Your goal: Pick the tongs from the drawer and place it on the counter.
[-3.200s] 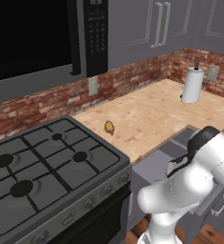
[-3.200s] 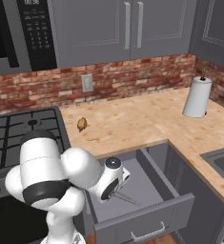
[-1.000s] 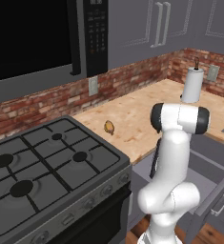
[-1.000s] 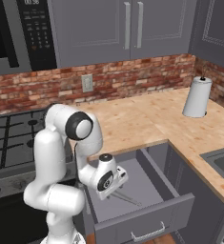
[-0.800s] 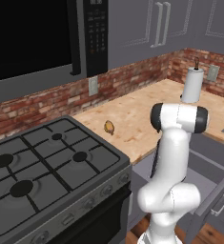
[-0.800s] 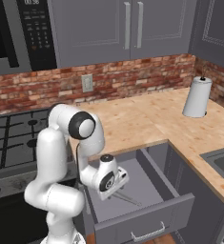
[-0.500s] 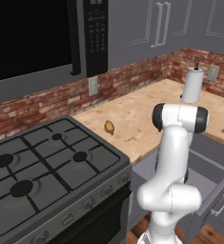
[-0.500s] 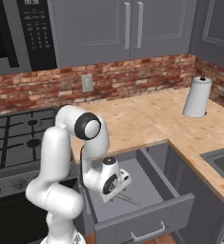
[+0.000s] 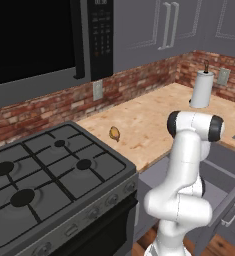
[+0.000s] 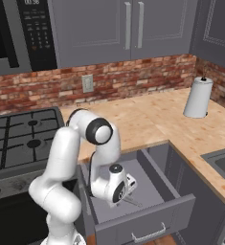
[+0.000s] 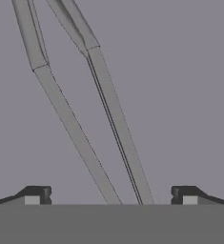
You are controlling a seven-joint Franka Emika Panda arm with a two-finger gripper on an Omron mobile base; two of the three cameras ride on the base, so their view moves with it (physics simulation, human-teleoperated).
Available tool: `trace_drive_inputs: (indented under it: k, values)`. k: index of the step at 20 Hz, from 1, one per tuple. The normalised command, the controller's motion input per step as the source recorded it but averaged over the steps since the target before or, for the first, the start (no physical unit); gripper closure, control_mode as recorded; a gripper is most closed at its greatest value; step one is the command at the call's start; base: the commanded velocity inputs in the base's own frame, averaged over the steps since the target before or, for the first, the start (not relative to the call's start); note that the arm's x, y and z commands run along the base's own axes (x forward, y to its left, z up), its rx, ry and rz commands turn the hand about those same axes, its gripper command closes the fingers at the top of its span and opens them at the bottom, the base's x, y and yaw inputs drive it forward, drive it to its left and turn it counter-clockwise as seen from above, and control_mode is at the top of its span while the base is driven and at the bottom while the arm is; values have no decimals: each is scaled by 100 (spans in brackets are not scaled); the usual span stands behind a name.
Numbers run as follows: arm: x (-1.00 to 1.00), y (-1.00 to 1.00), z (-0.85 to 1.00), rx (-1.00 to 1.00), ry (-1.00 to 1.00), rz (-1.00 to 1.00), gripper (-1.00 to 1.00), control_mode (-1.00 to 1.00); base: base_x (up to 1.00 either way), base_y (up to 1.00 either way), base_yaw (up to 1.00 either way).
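Observation:
The tongs (image 11: 108, 138) lie on the drawer floor as two slim grey metal arms, running from the upper left of the hand view down to the bottom centre. My gripper (image 11: 111, 198) is open, and its two dark fingertips (image 11: 37, 195) stand one on each side of the tongs' arms, well apart from them. In the right base view the hand is down inside the open drawer (image 10: 147, 221), with the gripper (image 10: 127, 195) just over the tongs (image 10: 134, 203). The tan wood-grain counter (image 10: 157, 119) runs behind the drawer.
A black gas stove (image 9: 44, 175) sits to the left of the drawer. A small yellow-brown lump (image 9: 114, 133) rests on the counter (image 9: 149, 120) near the stove. A white paper towel roll (image 10: 197, 98) stands at the back right, beside a sink edge (image 10: 219, 160).
The arm has leaned further forward and the hand has sunk lower into the drawer, drifting slightly right over the tongs. The tongs have not moved.

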Motion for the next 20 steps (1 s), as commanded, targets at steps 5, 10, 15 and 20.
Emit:
trace_drive_inputs:
  k: [5, 10, 15, 20]
  values:
    - [0, -20, -25, 0, -3, 0, -100, -100, 0, 0, 0]
    - [0, -5, -42, 0, 0, 0, 100, -100, 0, 0, 0]
    - [0, 0, -66, 0, 0, 0, 100, -100, 0, 0, 0]
    - [-7, -1, -83, 0, 0, 0, 100, -100, 0, 0, 0]
